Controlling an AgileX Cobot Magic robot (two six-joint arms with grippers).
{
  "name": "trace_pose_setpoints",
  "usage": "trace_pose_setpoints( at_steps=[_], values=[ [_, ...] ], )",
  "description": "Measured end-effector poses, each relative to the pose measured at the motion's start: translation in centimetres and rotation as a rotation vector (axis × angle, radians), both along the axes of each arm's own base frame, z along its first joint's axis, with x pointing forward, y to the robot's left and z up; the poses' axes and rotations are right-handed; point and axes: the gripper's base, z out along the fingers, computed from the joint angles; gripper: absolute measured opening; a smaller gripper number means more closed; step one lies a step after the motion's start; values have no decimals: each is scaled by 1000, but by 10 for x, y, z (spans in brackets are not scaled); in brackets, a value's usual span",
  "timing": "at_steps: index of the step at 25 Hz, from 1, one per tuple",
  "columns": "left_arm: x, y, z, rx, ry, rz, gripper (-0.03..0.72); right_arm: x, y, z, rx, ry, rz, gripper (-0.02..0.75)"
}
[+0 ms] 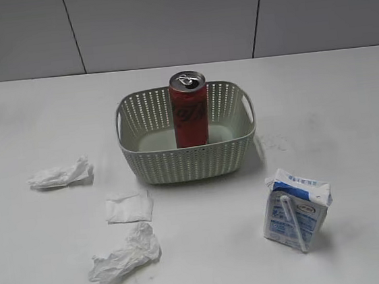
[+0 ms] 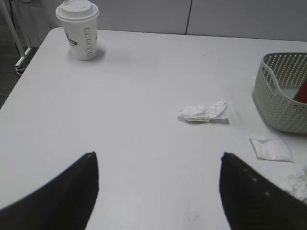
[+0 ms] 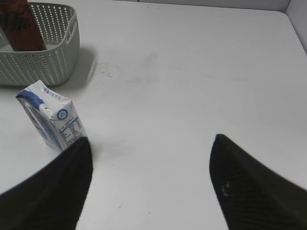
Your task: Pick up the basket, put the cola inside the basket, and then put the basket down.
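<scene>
The pale green basket [image 1: 185, 163] rests on the white table at the centre. The red cola can [image 1: 190, 111] stands upright inside it. The basket shows at the right edge of the left wrist view [image 2: 278, 103] and at the top left of the right wrist view [image 3: 48, 67], with the cola [image 3: 21, 26] in it. My left gripper [image 2: 158, 155] is open and empty over bare table, well left of the basket. My right gripper [image 3: 151, 139] is open and empty, to the right of the basket. Neither gripper shows in the exterior view.
A blue-and-white milk carton [image 1: 296, 209] with a straw stands front right, close to my right gripper's left finger [image 3: 50, 120]. Three crumpled tissues [image 1: 60, 174] [image 1: 128, 207] [image 1: 123, 255] lie left of the basket. A white lidded cup [image 2: 79, 28] stands at the far left corner.
</scene>
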Motion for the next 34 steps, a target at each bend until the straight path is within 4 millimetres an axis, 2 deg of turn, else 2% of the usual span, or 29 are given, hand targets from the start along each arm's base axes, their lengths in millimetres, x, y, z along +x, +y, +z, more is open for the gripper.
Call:
trace_pose_setpoints(
  at_steps=[18,26,34],
  values=[
    [0,0,-1,22,-3,-10,588,0,0,0,0,0,20,563],
    [0,-1,-1,22,-2,98,577,0,0,0,0,0,21,563],
    [0,-1,-1,22,-2,99,573,0,0,0,0,0,21,563]
  ],
)
